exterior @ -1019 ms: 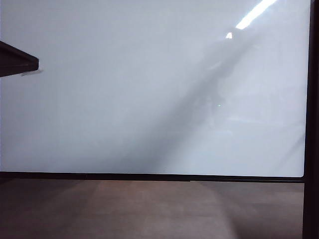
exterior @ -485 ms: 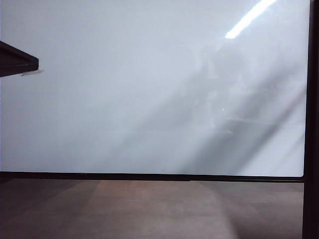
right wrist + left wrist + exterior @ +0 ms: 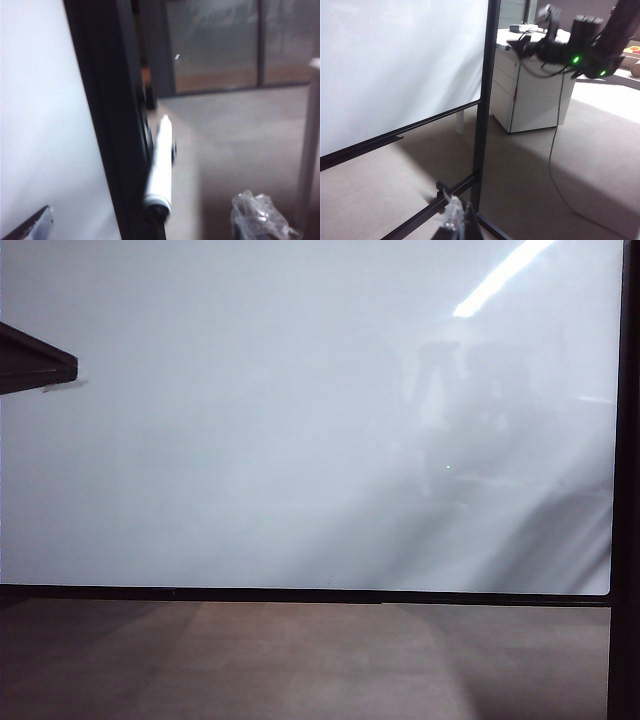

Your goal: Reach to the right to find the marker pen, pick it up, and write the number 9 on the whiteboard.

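The whiteboard (image 3: 250,420) fills the exterior view, glossy white with a narrow black frame (image 3: 300,595); only the tip of my left gripper shows there, and the number 9 is out of view. In the right wrist view the marker pen (image 3: 161,160), a white barrel with a dark end, lies blurred along the board's black frame post (image 3: 107,120). My right gripper (image 3: 145,225) is open, its fingers wide on either side of the pen and not touching it. It also shows in the left wrist view as the right gripper (image 3: 534,31), beyond the post. My left gripper (image 3: 456,220) is shut and empty, in front of the board.
Brown surface (image 3: 300,660) lies below the board. The dark tip of my left gripper juts in from the view's left edge. A white cabinet (image 3: 530,95) stands behind the frame post (image 3: 485,100), with a cable (image 3: 555,150) hanging to the floor. Stand bars (image 3: 430,212) cross the floor.
The dim reflection of the arm on the board's right part has shifted right and lower. The board itself and my left gripper have not moved.
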Tool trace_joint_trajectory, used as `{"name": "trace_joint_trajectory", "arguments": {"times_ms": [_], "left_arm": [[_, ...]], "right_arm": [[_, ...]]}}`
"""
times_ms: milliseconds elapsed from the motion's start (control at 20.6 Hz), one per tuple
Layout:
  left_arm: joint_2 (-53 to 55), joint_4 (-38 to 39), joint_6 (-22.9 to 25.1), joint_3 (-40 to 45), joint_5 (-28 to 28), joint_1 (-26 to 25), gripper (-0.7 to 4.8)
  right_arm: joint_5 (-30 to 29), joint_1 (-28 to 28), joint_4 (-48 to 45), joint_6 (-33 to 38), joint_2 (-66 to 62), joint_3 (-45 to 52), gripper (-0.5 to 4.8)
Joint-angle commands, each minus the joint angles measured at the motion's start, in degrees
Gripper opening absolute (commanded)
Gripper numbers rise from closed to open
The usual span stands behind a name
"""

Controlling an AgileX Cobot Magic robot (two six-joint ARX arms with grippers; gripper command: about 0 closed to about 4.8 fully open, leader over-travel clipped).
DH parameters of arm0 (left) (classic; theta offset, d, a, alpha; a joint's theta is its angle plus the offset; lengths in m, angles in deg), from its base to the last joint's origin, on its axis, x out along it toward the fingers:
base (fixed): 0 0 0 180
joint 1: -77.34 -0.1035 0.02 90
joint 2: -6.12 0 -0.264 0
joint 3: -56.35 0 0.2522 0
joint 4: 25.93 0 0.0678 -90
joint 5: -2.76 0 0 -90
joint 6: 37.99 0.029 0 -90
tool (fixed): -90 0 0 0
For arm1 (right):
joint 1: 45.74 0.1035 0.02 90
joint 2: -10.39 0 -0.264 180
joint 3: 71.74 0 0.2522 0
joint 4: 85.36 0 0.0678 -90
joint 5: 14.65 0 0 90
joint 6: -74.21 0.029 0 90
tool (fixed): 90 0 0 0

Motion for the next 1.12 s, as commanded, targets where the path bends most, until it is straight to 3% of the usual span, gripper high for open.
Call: {"name": "trace_joint_trajectory", "arguments": {"times_ms": [49, 388, 534, 776, 922, 1067, 1116], "left_arm": [[0.0, -0.7, 0.1, 0.0, 0.0, 0.0, -0.05], [0.0, -0.7, 0.2, 0.0, 0.0, 0.0, -0.05], [0.0, -0.7, 0.1, 0.0, 0.0, 0.0, -0.05], [0.0, -0.7, 0.2, 0.0, 0.0, 0.0, -0.05], [0.0, -0.7, 0.1, 0.0, 0.0, 0.0, -0.05], [0.0, -0.7, 0.1, 0.0, 0.0, 0.0, -0.05], [0.0, -0.7, 0.1, 0.0, 0.0, 0.0, -0.05]], "right_arm": [[-0.4, 0.0, -0.8, 0.3, -2.8, -3.2, 4.79], [-0.3, 0.6, 1.8, -1.7, -4.9, -7.5, 4.77], [-0.3, 2.0, 4.2, -3.7, -5.0, -9.0, 4.25], [1.4, 2.7, 5.0, -4.6, -5.0, -9.3, 4.16], [1.6, 2.7, 5.0, -4.6, -5.0, -9.3, 3.58], [1.6, 2.7, 5.0, -4.6, -5.0, -9.3, 3.54], [1.6, 2.7, 5.0, -4.6, -5.0, -9.3, 3.10]]}}
